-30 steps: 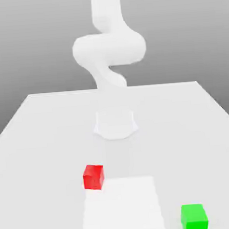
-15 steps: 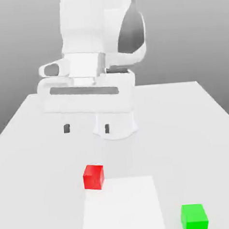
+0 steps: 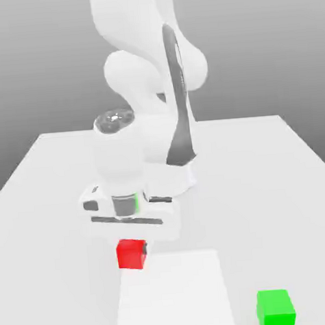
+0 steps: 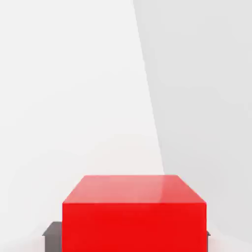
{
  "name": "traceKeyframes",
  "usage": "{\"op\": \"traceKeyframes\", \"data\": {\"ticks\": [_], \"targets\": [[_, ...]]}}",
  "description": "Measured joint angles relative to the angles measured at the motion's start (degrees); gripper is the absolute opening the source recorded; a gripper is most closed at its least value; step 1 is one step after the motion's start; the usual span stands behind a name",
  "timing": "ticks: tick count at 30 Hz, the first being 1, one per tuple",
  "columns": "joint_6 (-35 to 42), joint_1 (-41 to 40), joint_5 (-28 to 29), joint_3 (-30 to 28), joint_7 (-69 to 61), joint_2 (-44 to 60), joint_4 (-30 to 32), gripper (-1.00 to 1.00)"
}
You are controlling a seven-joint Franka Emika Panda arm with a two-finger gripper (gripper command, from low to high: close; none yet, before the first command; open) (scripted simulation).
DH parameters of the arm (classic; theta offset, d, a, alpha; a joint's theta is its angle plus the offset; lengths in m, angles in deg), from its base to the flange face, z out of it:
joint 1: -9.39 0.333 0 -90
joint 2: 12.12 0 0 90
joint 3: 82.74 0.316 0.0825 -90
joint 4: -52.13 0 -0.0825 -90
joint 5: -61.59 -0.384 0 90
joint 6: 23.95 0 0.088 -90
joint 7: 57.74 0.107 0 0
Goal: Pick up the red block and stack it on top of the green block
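Here, one red block [image 3: 131,254] held between one gripper's jaws, one green block [image 3: 275,310] well apart.

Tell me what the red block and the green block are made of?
The red block looks like smooth, slightly shiny plastic: its flat top has a pale sheen. The green block could be plastic too, or painted wood: it's one even, bright colour with no grain showing.
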Motion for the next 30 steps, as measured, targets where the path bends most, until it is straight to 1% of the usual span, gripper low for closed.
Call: {"op": "traceKeyframes", "data": {"ticks": [2, 6, 9, 10, 14, 17, 21, 25, 27, 30], "targets": [[1.65, 0.57, 0.82, -0.78, 0.7, -1.92, 0.21, -1.0], [8.13, 0.42, 3.94, -1.5, 2.97, -9.42, 1.18, -1.0], [13.2, 0.17, 4.73, -1.55, 3.37, -15.37, 2.13, -1.0], [14.56, 0.91, 4.24, -1.15, 3.07, -15.92, 1.37, -1.0], [18.9, 6.96, 1.79, 2.08, 1.74, -13.08, -5.69, -1.0], [21.9, 11.44, 1.5, 4.52, 1.74, -9.83, -11.88, -1.0], [25.75, 16.15, 2.81, 6.92, 2.91, -5.39, -20.17, -1.0], [29.54, 20.11, 5.44, 9.45, 5.04, -0.9, -28.47, -1.0], [28.38, 21.36, 6.84, 9.67, 6.12, 2.32, -30.53, -1.0], [23.38, 22.54, 8.78, 8.68, 7.53, 8.22, -31.39, -1.0]]}}
